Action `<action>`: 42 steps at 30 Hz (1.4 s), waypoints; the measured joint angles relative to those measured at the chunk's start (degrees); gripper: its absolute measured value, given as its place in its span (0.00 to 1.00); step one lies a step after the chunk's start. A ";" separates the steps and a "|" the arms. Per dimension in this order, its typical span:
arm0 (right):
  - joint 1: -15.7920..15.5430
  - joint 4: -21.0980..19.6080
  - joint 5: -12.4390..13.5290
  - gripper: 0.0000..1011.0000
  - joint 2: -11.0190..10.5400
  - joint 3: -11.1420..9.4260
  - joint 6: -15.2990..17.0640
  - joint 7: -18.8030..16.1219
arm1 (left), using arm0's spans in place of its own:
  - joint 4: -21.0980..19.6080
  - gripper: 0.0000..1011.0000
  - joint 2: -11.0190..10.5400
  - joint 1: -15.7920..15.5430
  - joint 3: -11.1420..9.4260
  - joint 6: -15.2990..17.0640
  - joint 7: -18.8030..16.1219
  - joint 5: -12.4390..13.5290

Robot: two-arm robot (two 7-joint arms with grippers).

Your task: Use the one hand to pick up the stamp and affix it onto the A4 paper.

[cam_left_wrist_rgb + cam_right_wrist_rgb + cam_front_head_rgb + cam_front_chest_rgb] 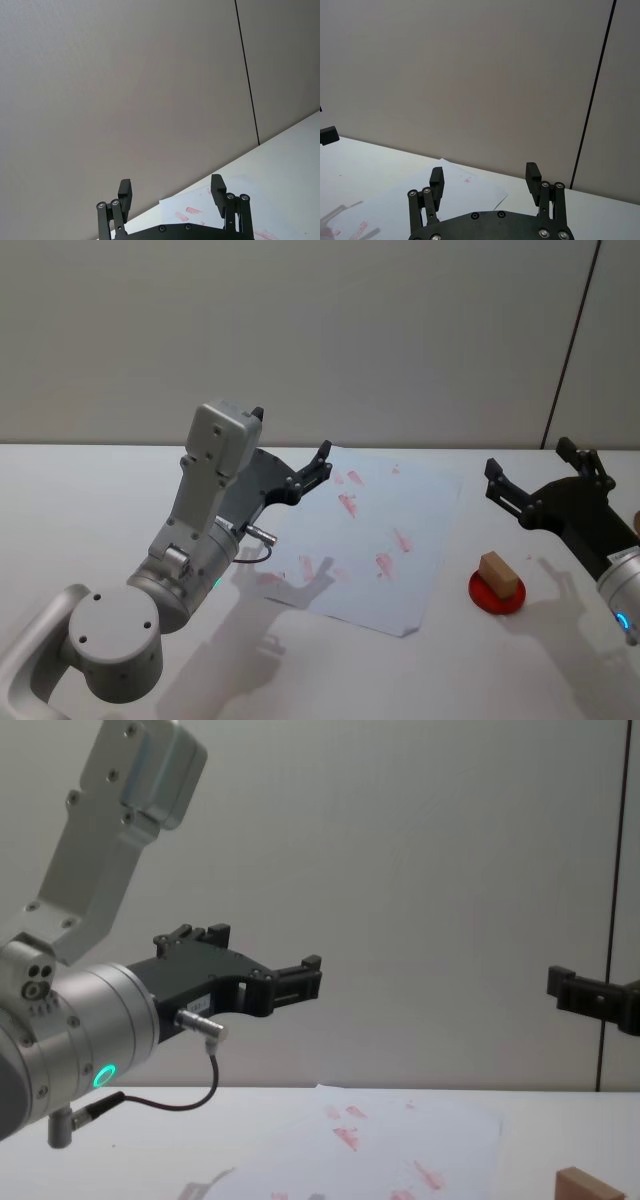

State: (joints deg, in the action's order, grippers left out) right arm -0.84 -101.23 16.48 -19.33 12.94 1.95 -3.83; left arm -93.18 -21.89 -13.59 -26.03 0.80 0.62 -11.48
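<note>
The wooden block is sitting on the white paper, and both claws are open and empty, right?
Not quite: the head view shows the stamp on a red pad beside the A4 paper, not on it. The left gripper and right gripper are indeed open and empty.

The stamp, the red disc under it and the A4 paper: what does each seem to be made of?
The stamp looks like bare wood: a light-brown, matte block with no shine. The red disc under it is flat and evenly red, perhaps an ink pad of plastic or felt; I cannot tell which. The A4 paper is a thin, white, matte sheet lying flat, marked with red ink prints.
</note>
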 joint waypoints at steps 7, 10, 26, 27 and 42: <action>0.00 0.00 -0.01 0.99 0.00 0.00 0.00 0.00 | 0.00 0.99 0.00 0.00 0.00 0.00 0.00 0.00; 0.00 0.00 -0.01 0.99 0.00 0.00 0.00 0.00 | 0.00 0.99 0.00 0.00 0.00 0.00 0.00 0.00; 0.00 0.00 -0.02 0.99 0.00 0.00 0.00 0.00 | 0.00 0.99 0.00 0.00 0.00 0.00 0.00 0.00; 0.00 0.00 -0.02 0.99 0.00 0.00 0.00 0.00 | 0.00 0.99 0.00 0.00 0.00 0.00 0.00 0.00; 0.00 0.00 -0.02 0.99 0.00 0.00 0.01 0.00 | 0.00 0.99 0.00 0.00 0.00 0.00 0.00 0.00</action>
State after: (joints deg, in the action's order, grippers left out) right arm -0.84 -101.23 16.46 -19.33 12.94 1.95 -3.83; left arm -93.18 -21.89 -13.59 -26.03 0.79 0.62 -11.48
